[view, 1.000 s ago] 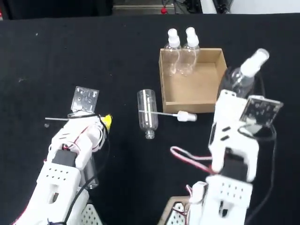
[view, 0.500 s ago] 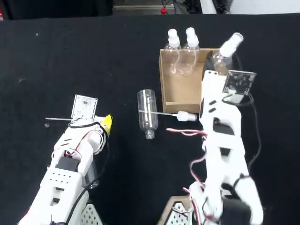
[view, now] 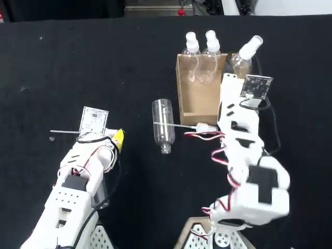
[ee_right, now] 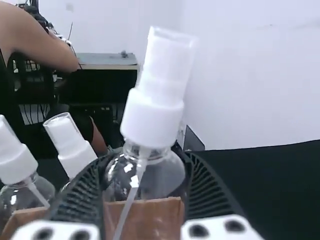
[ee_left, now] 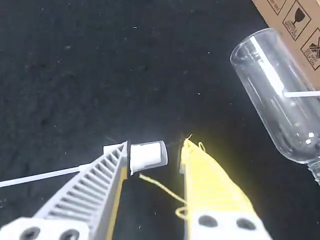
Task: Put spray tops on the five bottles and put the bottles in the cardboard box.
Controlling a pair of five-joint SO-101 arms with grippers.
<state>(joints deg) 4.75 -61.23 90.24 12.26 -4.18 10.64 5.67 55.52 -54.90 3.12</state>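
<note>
Upper right, high view: right gripper (view: pixel 236 67) clamped on clear plastic bottle with white spray top (view: pixel 244 56), at brown cardboard box's (view: pixel 207 118) upper-right corner. Lower left: left gripper (ee_left: pixel 154 148) spread either side of loose white spray top (ee_left: pixel 146 155) on black table (view: pixel 78 62).

We see a black table cover (view: pixel 78 57) that looks like dull, soft cloth. The brown cardboard box (view: pixel 207 98) looks dull and papery. The clear plastic bottle lying down (view: pixel 163 124) is smooth and shiny. The white plastic spray top (ee_left: pixel 146 155) looks smooth.
</note>
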